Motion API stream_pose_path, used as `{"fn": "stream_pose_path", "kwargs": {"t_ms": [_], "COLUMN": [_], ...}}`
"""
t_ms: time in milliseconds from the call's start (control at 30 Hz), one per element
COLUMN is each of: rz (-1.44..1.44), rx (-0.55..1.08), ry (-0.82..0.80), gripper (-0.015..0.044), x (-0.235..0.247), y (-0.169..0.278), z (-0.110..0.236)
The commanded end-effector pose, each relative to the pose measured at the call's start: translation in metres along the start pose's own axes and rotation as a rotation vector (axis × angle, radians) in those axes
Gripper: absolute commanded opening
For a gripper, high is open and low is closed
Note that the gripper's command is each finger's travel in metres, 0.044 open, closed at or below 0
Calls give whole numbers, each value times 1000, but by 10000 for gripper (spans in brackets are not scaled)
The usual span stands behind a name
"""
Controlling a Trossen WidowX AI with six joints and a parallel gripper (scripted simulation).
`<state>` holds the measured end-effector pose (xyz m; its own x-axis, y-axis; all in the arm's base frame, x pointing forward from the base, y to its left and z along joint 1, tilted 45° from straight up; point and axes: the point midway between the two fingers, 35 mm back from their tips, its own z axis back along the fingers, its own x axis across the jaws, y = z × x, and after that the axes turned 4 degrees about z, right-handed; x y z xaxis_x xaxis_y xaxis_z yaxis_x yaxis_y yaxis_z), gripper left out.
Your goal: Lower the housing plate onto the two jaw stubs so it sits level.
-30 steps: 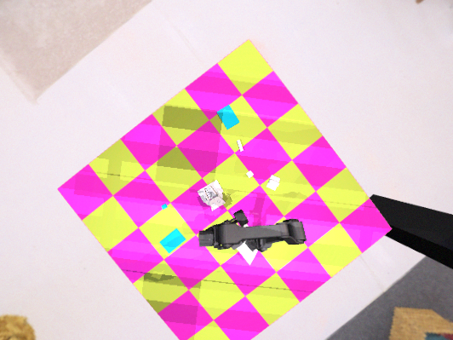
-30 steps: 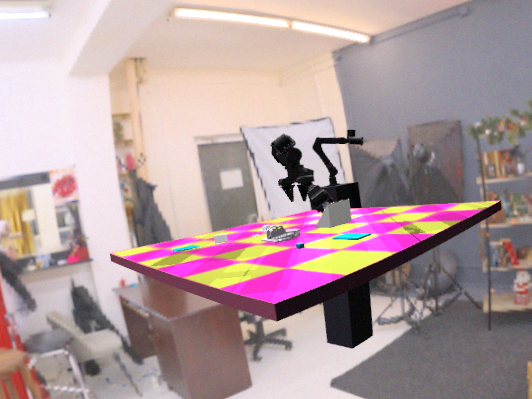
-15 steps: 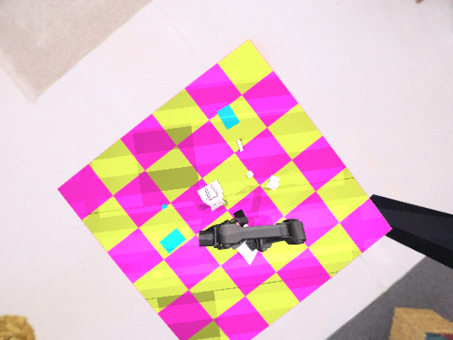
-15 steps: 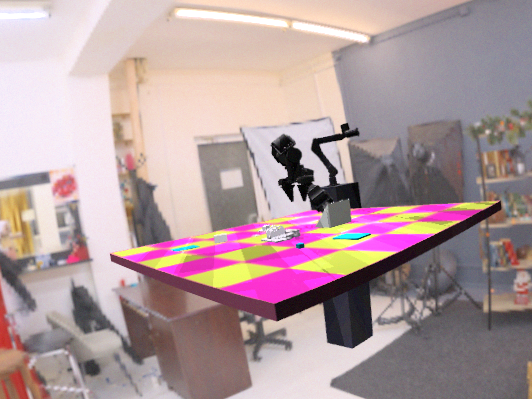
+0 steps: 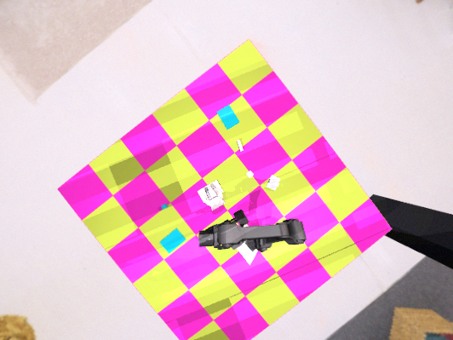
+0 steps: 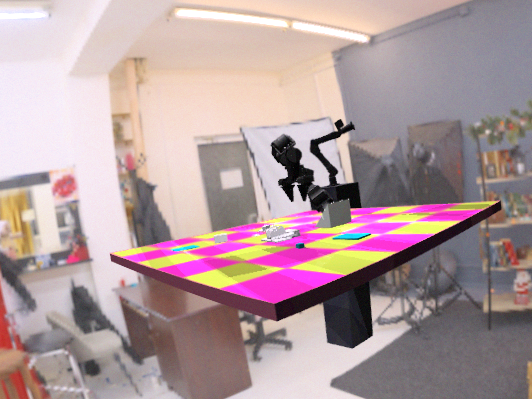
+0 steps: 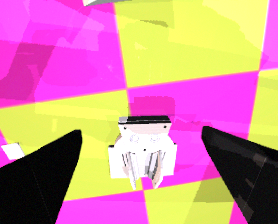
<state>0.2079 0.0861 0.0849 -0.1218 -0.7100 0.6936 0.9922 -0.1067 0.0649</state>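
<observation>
A white gripper assembly (image 5: 211, 194) (image 6: 277, 234) sits on the checkered table. In the wrist view its pale housing plate (image 7: 145, 129) lies at the top of the assembly, with small dark dots and a dark band along its far edge. Two slim jaws (image 7: 132, 170) (image 7: 157, 170) stick out from it towards the bottom of the view, apart from each other. A wider white base (image 7: 117, 165) shows on both sides. How the plate meets the jaw stubs, and whether it is fully level, cannot be told. My gripper (image 6: 298, 199) (image 7: 143, 133) is open and empty, well above the assembly.
A pale wedge-shaped block (image 5: 248, 254) (image 6: 337, 214) stands near the arm. A white block (image 5: 273, 182) (image 6: 220, 238), a white strip, a small white square (image 5: 249, 174), two cyan pads (image 5: 228, 117) (image 5: 172, 240) and a teal cube (image 5: 164, 206) (image 6: 300, 245) lie around.
</observation>
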Motion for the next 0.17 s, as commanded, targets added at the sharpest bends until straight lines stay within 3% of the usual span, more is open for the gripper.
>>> {"fn": "stream_pose_path", "kwargs": {"t_ms": [0, 133], "rz": [-3, -3], "rx": [-6, -6], "ry": [2, 2], "gripper": [440, 440], "x": [0, 0], "y": [-1, -1], "z": [0, 0]}}
